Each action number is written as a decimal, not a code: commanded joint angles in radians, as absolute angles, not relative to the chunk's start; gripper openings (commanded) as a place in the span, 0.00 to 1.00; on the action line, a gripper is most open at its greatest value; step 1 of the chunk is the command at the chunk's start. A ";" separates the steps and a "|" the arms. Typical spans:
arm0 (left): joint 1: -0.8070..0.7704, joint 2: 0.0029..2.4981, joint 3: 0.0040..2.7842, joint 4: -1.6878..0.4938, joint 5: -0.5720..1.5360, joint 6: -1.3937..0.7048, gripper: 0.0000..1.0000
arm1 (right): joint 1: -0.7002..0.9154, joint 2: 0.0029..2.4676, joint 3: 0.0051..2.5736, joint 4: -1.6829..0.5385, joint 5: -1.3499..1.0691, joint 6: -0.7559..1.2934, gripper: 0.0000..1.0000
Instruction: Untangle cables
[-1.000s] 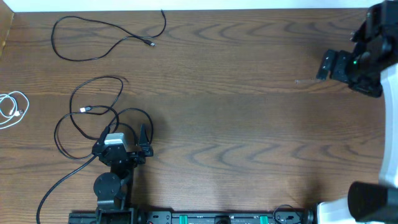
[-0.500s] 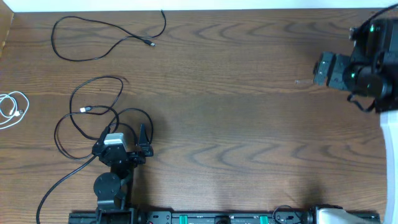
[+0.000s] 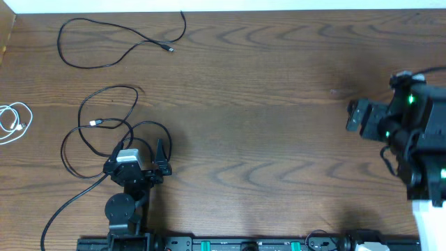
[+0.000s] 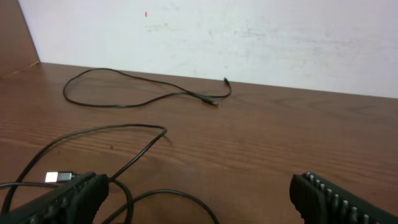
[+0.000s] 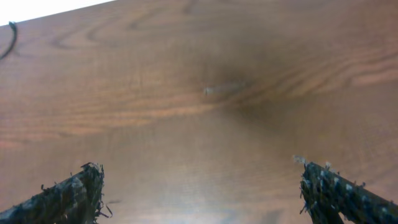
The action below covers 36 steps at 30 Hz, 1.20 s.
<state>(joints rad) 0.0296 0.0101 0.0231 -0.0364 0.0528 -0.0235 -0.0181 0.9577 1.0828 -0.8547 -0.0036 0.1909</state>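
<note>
Thin black cables [image 3: 165, 49] in loose loops on wood-grain table [image 3: 279, 104]; left gripper [image 4: 205, 205], right gripper [image 5: 205, 193] wide, empty

Left tool [image 4: 199, 186], right tool [image 5: 200, 171]: spread wide.

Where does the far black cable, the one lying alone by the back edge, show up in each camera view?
Overhead: far black cable, top left, near the back edge.
Left wrist: upper middle.
Right wrist: only a dark sliver at the left edge; cannot tell.
Shared landmark: table back edge against the white wall.
</note>
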 commanded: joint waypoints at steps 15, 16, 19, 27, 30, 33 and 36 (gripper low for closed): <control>0.026 0.004 0.004 -0.070 0.040 -0.023 0.98 | -0.014 0.538 0.493 -0.387 -0.079 0.177 0.99; 0.026 0.004 0.004 -0.070 0.040 -0.023 0.98 | -0.014 0.525 0.466 -0.360 -0.086 0.174 0.99; 0.026 0.004 0.004 -0.070 0.040 -0.023 0.98 | -0.014 0.480 0.399 -0.289 -0.089 0.166 0.99; 0.026 0.004 0.004 -0.070 0.040 -0.023 0.99 | -0.010 0.276 0.214 -0.117 -0.090 0.149 0.99; 0.026 0.004 0.004 -0.070 0.040 -0.023 0.98 | 0.002 0.204 0.138 -0.051 -0.083 0.147 0.99; 0.026 0.004 0.004 -0.070 0.040 -0.023 0.98 | 0.002 0.163 0.096 -0.018 -0.081 0.147 0.99; 0.026 0.004 0.004 -0.070 0.040 -0.023 0.98 | 0.014 0.128 0.053 0.022 -0.081 0.147 0.99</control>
<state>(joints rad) 0.0296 0.0101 0.0231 -0.0364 0.0525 -0.0257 -0.0021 0.1658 0.0906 -0.0055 -0.0818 0.1635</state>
